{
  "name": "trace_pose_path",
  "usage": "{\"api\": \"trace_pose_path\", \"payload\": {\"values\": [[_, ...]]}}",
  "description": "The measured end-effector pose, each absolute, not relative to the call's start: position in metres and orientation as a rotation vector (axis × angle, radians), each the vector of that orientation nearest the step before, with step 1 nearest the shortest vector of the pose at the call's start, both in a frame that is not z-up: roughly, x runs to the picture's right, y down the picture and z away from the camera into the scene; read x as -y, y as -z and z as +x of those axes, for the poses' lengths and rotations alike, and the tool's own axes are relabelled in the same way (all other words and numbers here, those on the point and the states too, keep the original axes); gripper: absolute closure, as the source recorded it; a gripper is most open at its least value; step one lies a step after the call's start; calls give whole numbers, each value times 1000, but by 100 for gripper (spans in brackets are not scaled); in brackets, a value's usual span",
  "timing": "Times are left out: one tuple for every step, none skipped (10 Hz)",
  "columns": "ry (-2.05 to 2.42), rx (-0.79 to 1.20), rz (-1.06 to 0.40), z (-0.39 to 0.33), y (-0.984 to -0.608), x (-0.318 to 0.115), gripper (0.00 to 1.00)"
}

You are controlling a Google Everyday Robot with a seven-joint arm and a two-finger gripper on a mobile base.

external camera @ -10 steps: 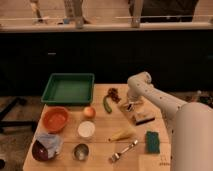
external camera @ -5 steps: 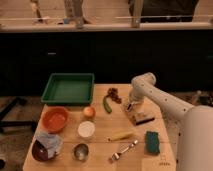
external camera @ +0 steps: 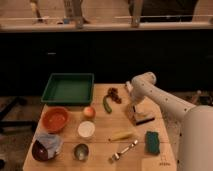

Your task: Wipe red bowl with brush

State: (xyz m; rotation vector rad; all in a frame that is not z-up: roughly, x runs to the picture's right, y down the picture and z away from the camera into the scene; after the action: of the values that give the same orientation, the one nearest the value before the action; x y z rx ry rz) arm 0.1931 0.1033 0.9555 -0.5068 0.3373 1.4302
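Note:
The red bowl [external camera: 55, 119] is a shallow orange-red bowl at the left of the wooden table [external camera: 100, 140]. I cannot make out the slim white brush; it is hidden or out of view. My gripper [external camera: 134, 107] hangs from the white arm [external camera: 150, 90] at the right of the table. It points down, just behind the blocky wooden scrubbing brush [external camera: 139, 117], far to the right of the red bowl.
A green tray [external camera: 68, 88] lies at the back left. Near the middle are an orange fruit [external camera: 89, 112], a white cup [external camera: 86, 129], a green pepper [external camera: 106, 105] and dark red grapes [external camera: 114, 95]. In front are a maroon bowl [external camera: 45, 149], a metal cup [external camera: 80, 151], a fork [external camera: 124, 150], a yellow item [external camera: 122, 135] and a green sponge [external camera: 152, 141].
The arm has hardly moved, but the gripper has closed just behind the wooden scrubbing brush. Nothing else on the table has moved.

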Motion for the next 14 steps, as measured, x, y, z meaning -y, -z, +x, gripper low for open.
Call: {"api": "trace_pose_path", "payload": {"values": [[-1433, -332, -510, 191, -956, -103, 100], [-1456, -295, -510, 193, -954, -104, 100], [-1482, -247, -504, 205, -949, -106, 100], [-1484, -220, -499, 203, -944, -102, 100], [-1472, -208, -491, 201, -939, -98, 100], [-1449, -199, -484, 198, -932, -93, 100], [-1407, -194, -467, 200, -920, -86, 100], [-1369, -186, -461, 198, -911, -81, 100], [-1335, -176, -458, 194, -904, -77, 100], [-1303, -164, -453, 194, -896, -76, 100], [-1286, -157, -446, 195, -891, -74, 100], [-1273, -149, -443, 196, -886, -74, 100], [-1263, -139, -438, 196, -882, -73, 100], [-1255, -128, -435, 194, -879, -72, 100]]}}
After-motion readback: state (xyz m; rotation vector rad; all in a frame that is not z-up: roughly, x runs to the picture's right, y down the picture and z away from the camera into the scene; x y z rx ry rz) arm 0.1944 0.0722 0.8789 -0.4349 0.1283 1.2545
